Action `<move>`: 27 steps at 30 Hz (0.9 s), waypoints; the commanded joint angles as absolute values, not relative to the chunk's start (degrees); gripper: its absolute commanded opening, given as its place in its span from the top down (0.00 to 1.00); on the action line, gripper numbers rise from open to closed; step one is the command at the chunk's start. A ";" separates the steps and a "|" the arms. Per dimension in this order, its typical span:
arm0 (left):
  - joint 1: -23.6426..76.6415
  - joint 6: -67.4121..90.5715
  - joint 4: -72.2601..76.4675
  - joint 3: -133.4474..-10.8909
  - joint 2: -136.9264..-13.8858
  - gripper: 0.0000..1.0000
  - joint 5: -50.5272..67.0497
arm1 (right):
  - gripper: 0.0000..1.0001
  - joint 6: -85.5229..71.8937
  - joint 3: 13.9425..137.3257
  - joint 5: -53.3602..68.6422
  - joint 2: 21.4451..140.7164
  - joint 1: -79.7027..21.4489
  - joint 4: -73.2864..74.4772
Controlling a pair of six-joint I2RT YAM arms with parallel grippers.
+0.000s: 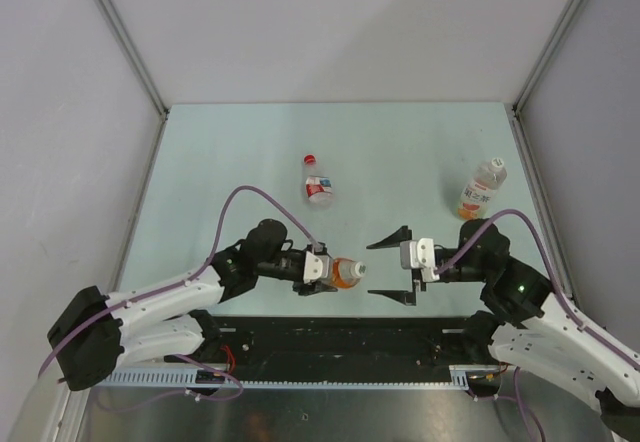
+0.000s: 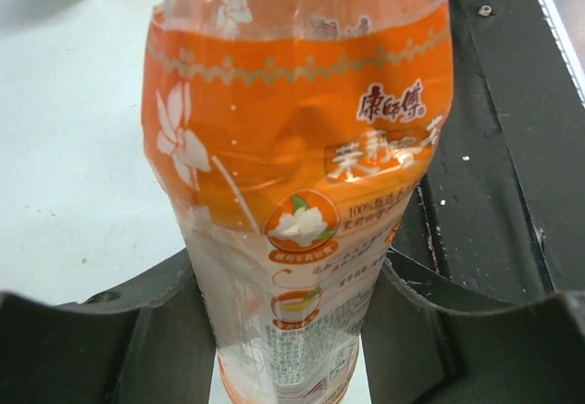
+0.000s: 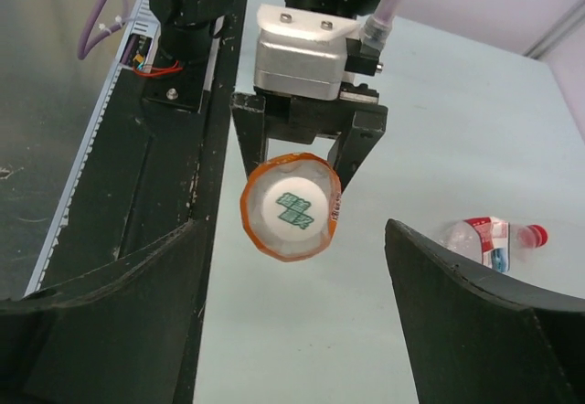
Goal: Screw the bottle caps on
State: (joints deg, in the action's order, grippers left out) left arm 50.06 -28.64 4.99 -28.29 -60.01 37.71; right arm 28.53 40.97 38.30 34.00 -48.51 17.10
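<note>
The white cap [image 3: 295, 210] is sitting on the neck of the orange tea bottle [image 2: 292, 148], which is tilted steeply up just above the near edge of the counter [image 1: 400, 142], its cap end pointing toward the right arm. The left gripper [image 1: 325, 271] is clamping its jaws around the bottle's creased, soft body. The right gripper [image 1: 375, 268] is hovering just in front of the cap, its jaws standing wide and gripping nothing. I cannot tell how tight the cap is, so turning it home is probably the step in hand. To do it well, the right jaws should be advancing straight along the bottle's axis, closing on the cap's rim alone and not the orange shoulder, then rolling at the wrist. Meanwhile the left should be holding firm without squeezing liquid out. A red-capped bottle [image 1: 318, 187] is lying on its side and a white-capped bottle [image 1: 480, 190] is standing, both well apart from the grippers.
</note>
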 commanded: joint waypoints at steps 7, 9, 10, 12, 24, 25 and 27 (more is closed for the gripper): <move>49.75 -30.69 3.65 -31.30 -60.80 1.00 42.29 | 0.29 29.21 41.22 41.62 38.47 -49.28 13.33; 49.75 -30.57 3.61 -31.36 -60.88 0.99 42.04 | 0.31 29.30 41.22 41.63 38.73 -49.76 13.07; 49.75 -30.53 3.61 -31.37 -60.89 0.99 41.94 | 0.31 29.33 41.22 41.47 38.83 -50.02 12.91; 49.81 -30.42 3.60 -31.37 -60.93 0.99 41.80 | 0.34 29.35 41.22 41.17 39.02 -50.47 12.67; 49.79 -29.87 3.60 -31.45 -60.61 0.99 41.16 | 0.60 28.70 41.24 38.26 40.29 -52.16 12.11; 49.77 -29.70 3.60 -31.59 -60.67 0.99 41.02 | 0.65 28.19 41.28 37.85 40.32 -52.18 11.81; 49.75 -29.38 3.60 -31.85 -60.61 0.99 40.49 | 0.73 26.93 41.28 36.60 40.38 -52.38 11.28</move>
State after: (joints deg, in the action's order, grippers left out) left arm 50.06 -29.52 2.63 -28.64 -60.86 40.42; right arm 28.67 40.93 38.70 40.49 -51.70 14.37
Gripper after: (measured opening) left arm 0.566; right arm 0.352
